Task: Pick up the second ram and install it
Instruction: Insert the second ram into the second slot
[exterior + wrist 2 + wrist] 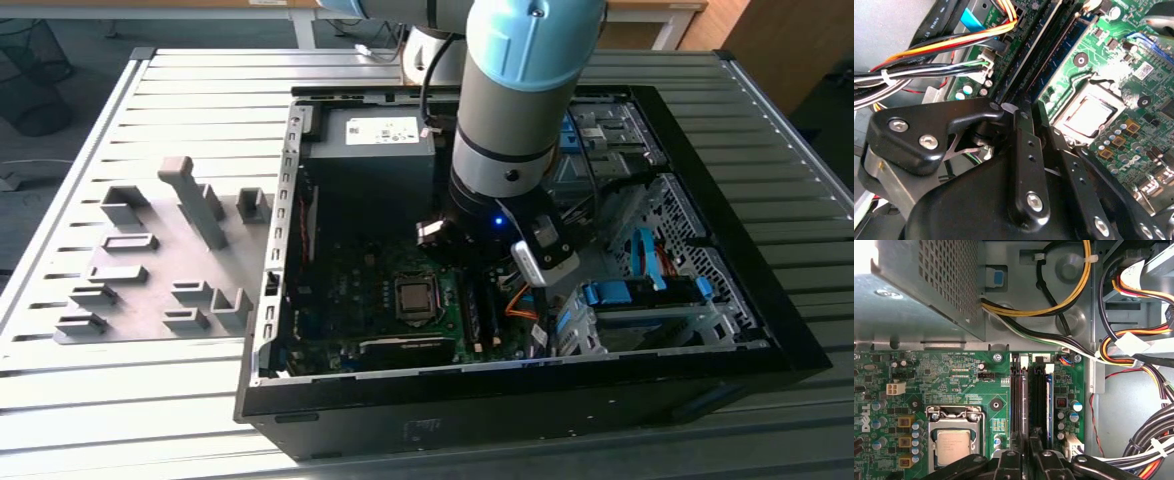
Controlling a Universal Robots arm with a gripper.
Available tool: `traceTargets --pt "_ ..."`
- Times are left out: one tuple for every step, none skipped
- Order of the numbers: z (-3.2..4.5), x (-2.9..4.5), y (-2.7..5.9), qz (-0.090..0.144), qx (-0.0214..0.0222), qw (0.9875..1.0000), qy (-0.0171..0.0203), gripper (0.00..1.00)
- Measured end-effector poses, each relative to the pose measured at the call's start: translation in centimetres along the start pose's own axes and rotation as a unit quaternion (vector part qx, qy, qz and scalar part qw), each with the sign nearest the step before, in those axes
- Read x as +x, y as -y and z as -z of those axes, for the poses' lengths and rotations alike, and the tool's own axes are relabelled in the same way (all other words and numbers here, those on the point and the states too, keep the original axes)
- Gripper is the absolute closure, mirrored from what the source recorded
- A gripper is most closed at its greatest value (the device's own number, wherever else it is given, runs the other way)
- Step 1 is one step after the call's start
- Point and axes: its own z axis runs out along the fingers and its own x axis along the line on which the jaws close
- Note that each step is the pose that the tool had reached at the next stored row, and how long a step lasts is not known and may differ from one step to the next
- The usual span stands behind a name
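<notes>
Black claw fingers, nearly together, pinch one upright memory stick in the board's slots; a second stick sits alongside.

Slatted grey metal surface, ribs running across the exterior view. Open black computer case resting directly on it toward the exterior view's right. Grey fixture plate with raised blocks lying flat just beside the case, toward the left.

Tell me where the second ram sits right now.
The second ram stands on edge in the motherboard's memory slots, right of the processor socket in the first wrist view, with the end effector directly over the slots.
</notes>
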Motion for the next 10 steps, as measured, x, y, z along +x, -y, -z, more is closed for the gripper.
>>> traceTargets --pt "0.00 0.00 0.00 0.000 0.0000 1.0000 0.0000 0.79" --pt "0.00 0.00 0.00 0.000 0.0000 1.0000 0.0000 0.79" --pt "0.00 0.00 0.00 0.000 0.0000 1.0000 0.0000 0.79" --pt "0.00 0.00 0.00 0.000 -0.0001 1.0000 0.0000 0.79" --pt "0.06 0.00 0.00 0.000 0.0000 1.0000 0.0000 0.79" --pt "0.19 0.00 0.00 0.000 -0.0001 1.0000 0.0000 0.79" --pt "0.35 0.00 -0.01 0.000 0.0000 1.0000 0.0000 0.79" --pt "0.50 0.00 -0.01 0.000 0.0000 1.0000 0.0000 0.79" --pt "0.69 0.00 -0.01 0.000 0.0000 1.0000 0.0000 0.79" --pt "0.92 0.00 -0.01 0.000 0.0000 1.0000 0.0000 0.79"
